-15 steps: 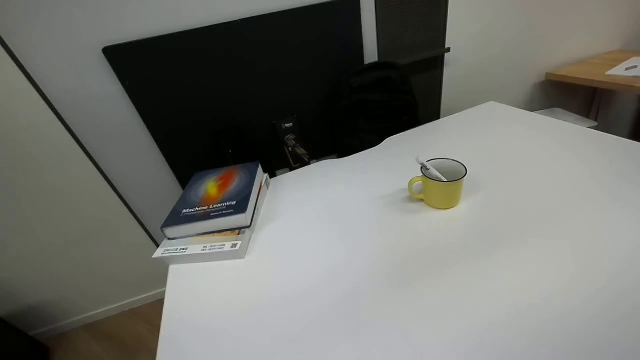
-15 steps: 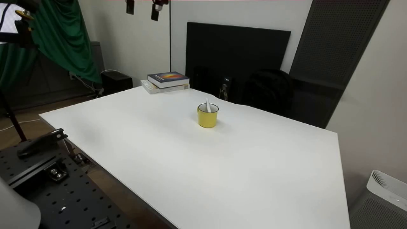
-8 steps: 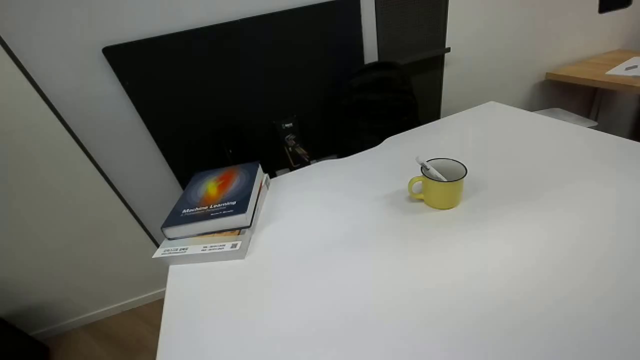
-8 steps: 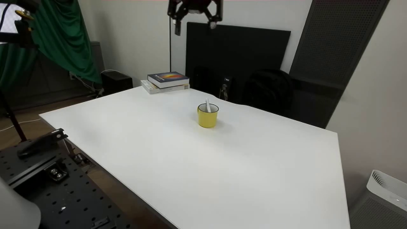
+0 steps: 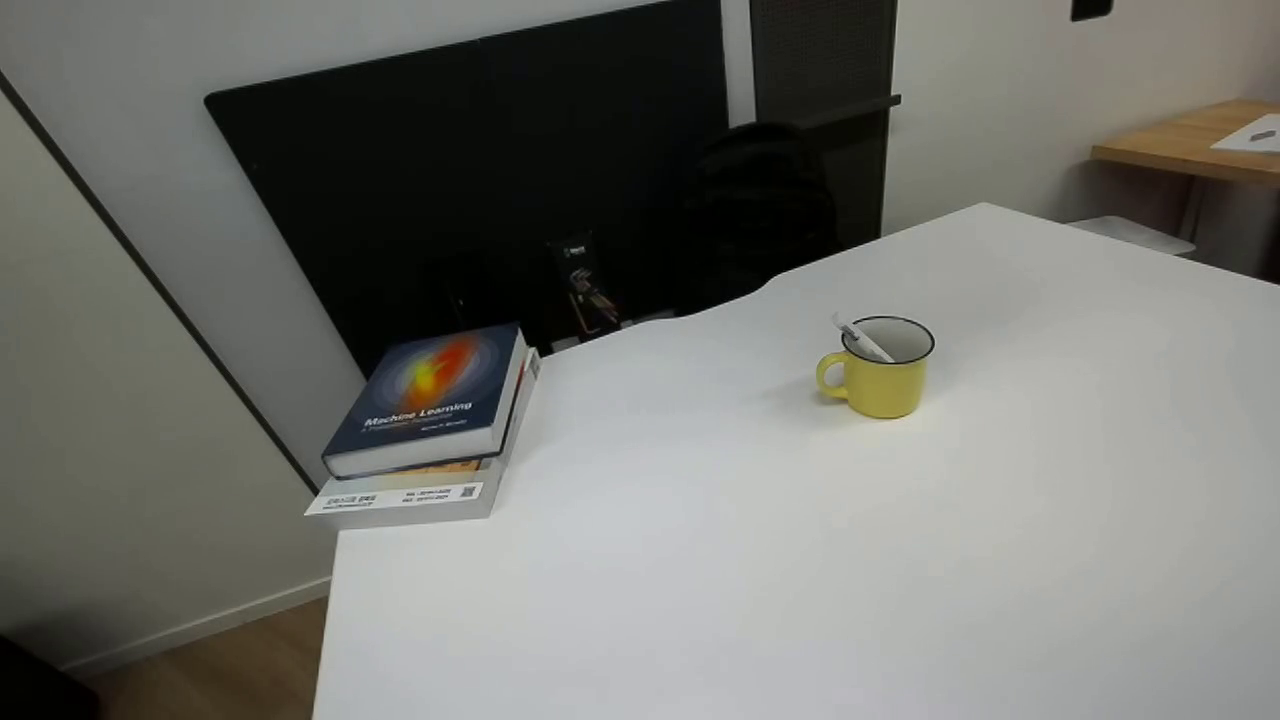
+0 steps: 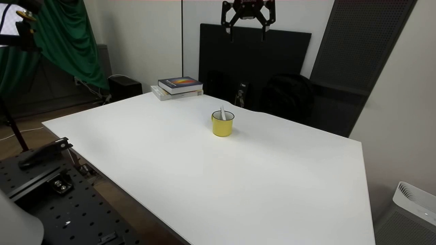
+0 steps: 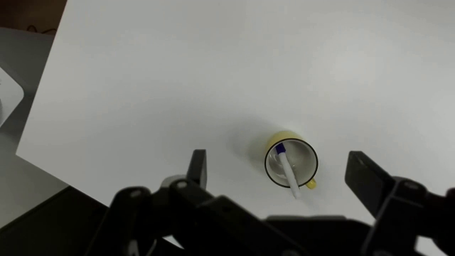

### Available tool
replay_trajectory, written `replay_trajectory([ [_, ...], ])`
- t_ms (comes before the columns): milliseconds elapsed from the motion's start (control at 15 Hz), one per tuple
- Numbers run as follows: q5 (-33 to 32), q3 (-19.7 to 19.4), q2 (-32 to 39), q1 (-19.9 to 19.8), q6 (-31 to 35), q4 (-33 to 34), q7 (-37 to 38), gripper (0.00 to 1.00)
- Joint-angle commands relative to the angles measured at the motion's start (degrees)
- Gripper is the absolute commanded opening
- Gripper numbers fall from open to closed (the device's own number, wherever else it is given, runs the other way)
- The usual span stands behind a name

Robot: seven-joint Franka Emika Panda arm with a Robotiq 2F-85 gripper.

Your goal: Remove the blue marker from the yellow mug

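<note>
In an exterior view, the yellow mug (image 5: 887, 392) was found upright on the desk (image 5: 650, 600), right of centre in the frame. The blue marker (image 5: 864, 339) was inside it, tilted, with its white end projecting past the rim toward the upper left. Two stacked books (image 5: 430, 400) were noted at the left.

In an exterior view, the pincer (image 6: 247, 35) was observed at the top of the frame, well apart from the mug, spread wide and holding nothing. The mug, marker inside, was at the centre.

In the wrist view, the fingers (image 7: 198, 168) showed at lower centre and lower right, with the mug between them in the frame. The blue cap (image 7: 280, 148) was inside the mug; the white barrel crossed the rim just beside the handle (image 7: 311, 184)
</note>
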Motion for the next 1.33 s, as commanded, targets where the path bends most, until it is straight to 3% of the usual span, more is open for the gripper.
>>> replay_trajectory([
  [0, 1.3, 1.1, 7.1, -1.0, -1.7, 9.6, -5.9, 1.0],
  [267, 2.8, 2.0, 15.5, -1.4, -4.3, 18.6, -9.3, 1.0],
  [400, 4.2, 1.9, 19.1, -1.2, -9.2, 23.1, -6.2, 1.0],
  [467, 2.6, 1.9, 14.5, -1.0, -4.4, 15.9, -7.2, 1.0],
  [667, 3.3, 2.0, 18.2, -1.2, -7.0, 20.0, -7.1, 1.0],
  [1067, 3.6, 2.0, 18.5, -1.2, -7.7, 21.1, -7.1, 1.0],
  [1267, -0.7, 2.1, 21.8, 1.4, -7.7, 21.9, -6.8, 1.0],
])
